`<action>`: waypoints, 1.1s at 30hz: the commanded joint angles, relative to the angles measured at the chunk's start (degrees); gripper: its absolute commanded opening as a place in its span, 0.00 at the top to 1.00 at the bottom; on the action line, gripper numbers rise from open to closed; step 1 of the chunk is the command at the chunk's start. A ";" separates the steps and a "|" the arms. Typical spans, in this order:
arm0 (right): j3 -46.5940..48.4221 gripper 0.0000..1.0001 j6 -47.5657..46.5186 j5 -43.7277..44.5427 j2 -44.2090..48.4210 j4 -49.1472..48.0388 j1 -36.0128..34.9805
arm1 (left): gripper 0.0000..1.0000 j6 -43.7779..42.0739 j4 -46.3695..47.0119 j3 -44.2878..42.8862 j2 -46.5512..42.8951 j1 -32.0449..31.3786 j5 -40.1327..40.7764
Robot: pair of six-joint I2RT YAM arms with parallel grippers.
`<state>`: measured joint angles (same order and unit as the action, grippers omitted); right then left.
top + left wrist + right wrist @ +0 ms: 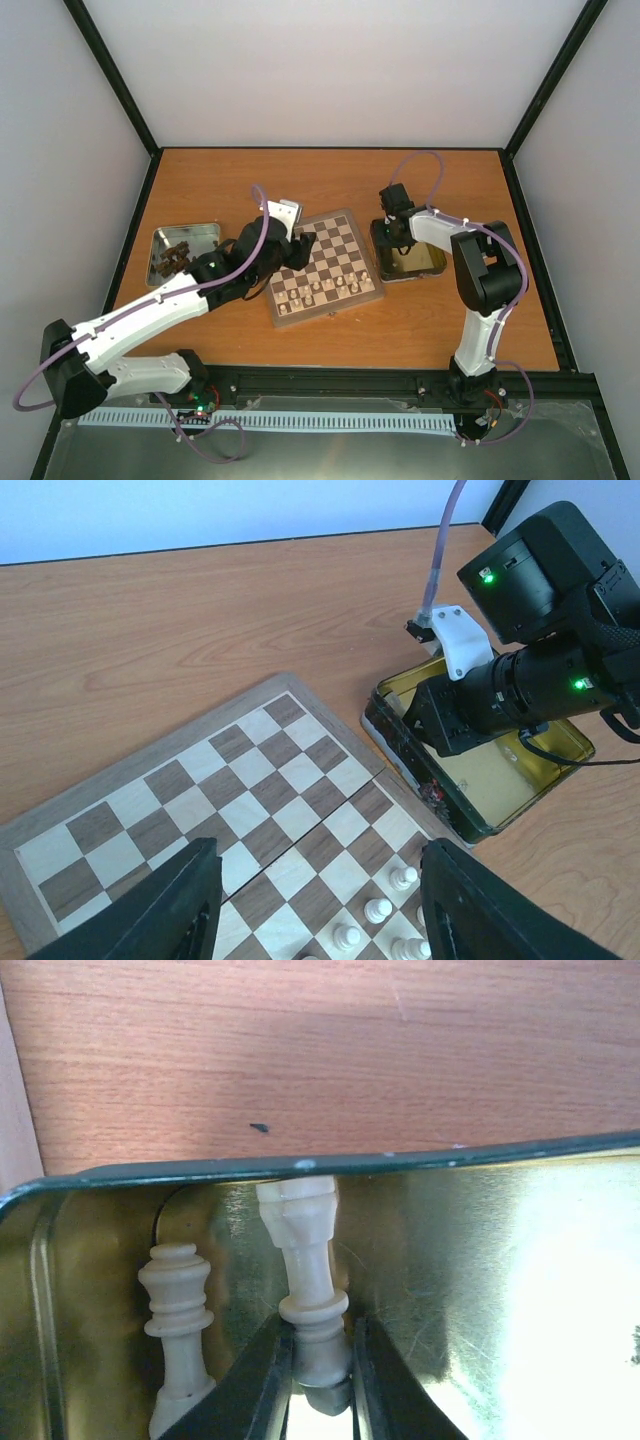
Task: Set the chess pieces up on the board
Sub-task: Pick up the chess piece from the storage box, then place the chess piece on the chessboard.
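Observation:
The board lies mid-table, with cream chess pieces along its near rows; several show in the left wrist view. My left gripper is open and empty, high over the board. My right gripper is down in the gold tin, shut on the head of a cream chess piece lying inside the tin. A second cream piece lies beside it to the left. In the top view the right gripper is at the tin's left end.
A silver tray with dark brown chessmen sits at the left. The tin's dark rim runs just beyond the held piece. My right arm's wrist hangs over the tin, next to the board's right edge.

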<state>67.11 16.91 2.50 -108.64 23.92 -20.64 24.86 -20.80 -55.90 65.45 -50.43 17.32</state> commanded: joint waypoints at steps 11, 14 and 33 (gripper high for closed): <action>-9.81 0.93 -0.35 -1.32 17.83 -1.91 0.22 | 0.41 9.86 6.58 5.52 -0.09 0.42 -11.74; -12.83 0.92 -1.24 -6.81 23.36 -3.70 0.09 | 0.40 10.81 8.61 5.15 1.60 0.50 -16.27; -14.23 0.90 -10.79 -42.37 37.99 -4.36 -9.92 | 0.18 19.09 19.85 3.23 6.38 14.84 -53.03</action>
<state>50.72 9.65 -34.61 -70.46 18.50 -28.71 41.30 -4.93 -51.00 71.24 -36.69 -27.94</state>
